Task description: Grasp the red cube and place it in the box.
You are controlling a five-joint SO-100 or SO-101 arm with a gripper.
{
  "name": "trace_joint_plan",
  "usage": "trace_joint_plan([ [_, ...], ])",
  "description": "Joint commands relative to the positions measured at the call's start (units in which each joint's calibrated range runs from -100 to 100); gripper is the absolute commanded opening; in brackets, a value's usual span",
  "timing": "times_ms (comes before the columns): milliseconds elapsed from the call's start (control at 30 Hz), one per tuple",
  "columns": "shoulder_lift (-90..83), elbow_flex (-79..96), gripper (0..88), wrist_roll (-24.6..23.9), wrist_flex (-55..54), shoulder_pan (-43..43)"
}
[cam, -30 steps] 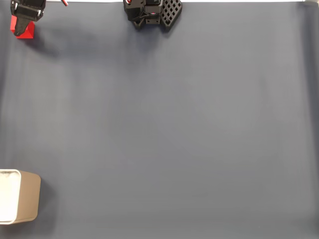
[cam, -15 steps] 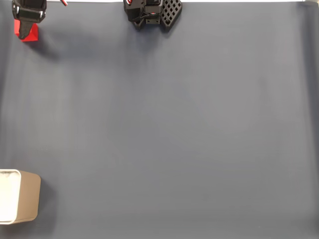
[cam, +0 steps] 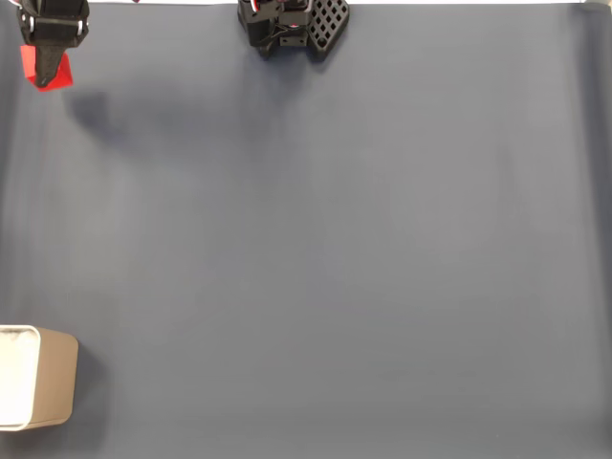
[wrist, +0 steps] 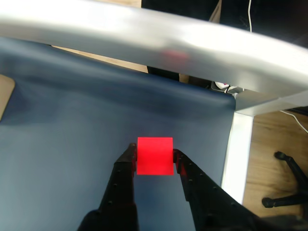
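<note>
Gripping the red cube (wrist: 154, 156) between its two black fingers, the gripper (wrist: 153, 155) shows plainly in the wrist view: one finger (wrist: 126, 166) presses the cube's left face and the other presses its right face, with the cube sitting squarely between the tips. Beyond the gripper in that view lies the dark blue mat (wrist: 62, 144), then a silvery metal rail (wrist: 159, 41) that crosses the top, and off to the right a strip of wooden floor (wrist: 274, 139).

In the fixed view the gripper (cam: 43, 72) sits in the top left corner, and the red cube (cam: 46, 69) juts out just under its black body. A soft shadow (cam: 91, 107) lies on the mat (cam: 325, 249) just below and to the right of the gripper, apart from the cube, so the cube seems to be off the surface, though from this angle that is hard to confirm. The arm's black base (cam: 292, 24) stands at the top edge, well to the right of the gripper. The box (cam: 38, 378), tan outside with a white rim, rests far below the gripper at the left edge of the same view, cut off by the frame.
</note>
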Motion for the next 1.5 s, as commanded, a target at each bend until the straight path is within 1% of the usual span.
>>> trace_joint_plan([
  [0,-4.3,-6.2,0.0,-0.7,4.0,-3.2],
  [233,-6.4,-13.4,0.0,-1.0,9.4,-8.6],
  [933,-11.1,-27.1,0.0,-0.5,19.1,-26.1],
  [1200,-6.1,-36.0,0.0,0.0,20.3,-31.5],
  [1467,3.6,-47.9,0.0,0.0,20.3,-35.0],
])
